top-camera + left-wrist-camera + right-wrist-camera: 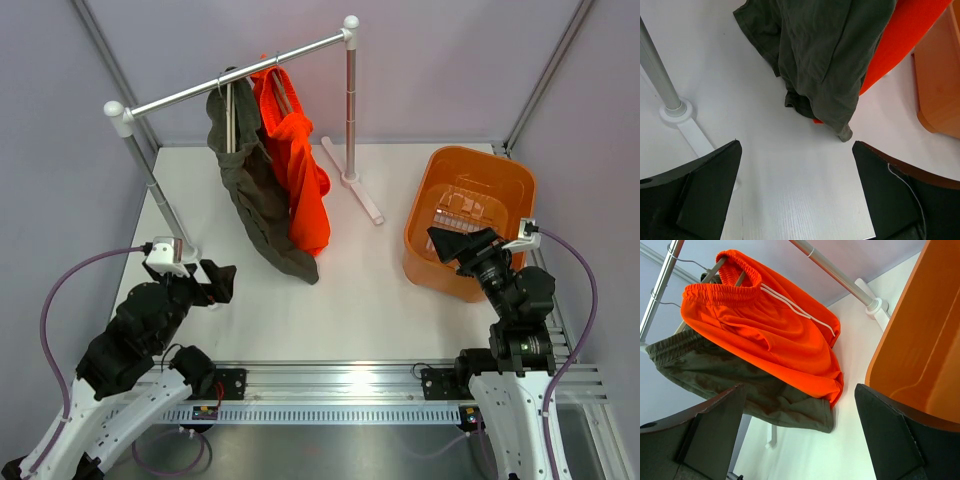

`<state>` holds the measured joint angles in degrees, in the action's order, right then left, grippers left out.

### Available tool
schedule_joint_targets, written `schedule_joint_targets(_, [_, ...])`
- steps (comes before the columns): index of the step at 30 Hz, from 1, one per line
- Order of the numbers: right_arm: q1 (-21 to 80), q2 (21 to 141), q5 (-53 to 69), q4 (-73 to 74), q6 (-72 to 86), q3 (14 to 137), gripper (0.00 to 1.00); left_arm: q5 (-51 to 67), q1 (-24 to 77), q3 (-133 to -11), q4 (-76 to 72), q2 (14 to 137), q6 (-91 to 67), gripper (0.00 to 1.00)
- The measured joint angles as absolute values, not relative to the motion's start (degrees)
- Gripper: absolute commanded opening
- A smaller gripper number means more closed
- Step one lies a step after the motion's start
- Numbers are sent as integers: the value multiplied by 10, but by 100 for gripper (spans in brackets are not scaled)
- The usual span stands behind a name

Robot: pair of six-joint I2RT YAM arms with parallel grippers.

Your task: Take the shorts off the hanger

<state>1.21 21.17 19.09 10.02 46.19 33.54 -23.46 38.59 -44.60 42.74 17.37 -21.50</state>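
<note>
At the lower left of the top view we find the left gripper point(216, 283), its fingers spread wide and holding nothing, well above the white table point(370, 290). Up and to the right, an olive garment point(250, 190) hangs from the rail point(200, 90). Touching its right side, the shorts point(298, 180) hang by their waistband from the hanger point(714, 271) (we see only its arms and wire hook, in the right wrist view), well apart from both grippers. Further right sits an orange basket point(420, 205). At its near edge is the right gripper point(455, 243), its fingers likewise wide apart and empty.
</note>
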Motion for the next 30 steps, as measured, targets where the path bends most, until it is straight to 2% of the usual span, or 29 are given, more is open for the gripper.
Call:
schedule_joint_targets(16, [12,210,189,115,462,342,100,-203,386,-463,423,179,-215,99])
schedule_joint_targets(24, [12,201,186,133,460,357,99,-182,386,-678,390,320,-204,99])
schedule_joint_targets(30, [12,201,186,146,458,360,99,-231,386,-859,373,498,-159,99])
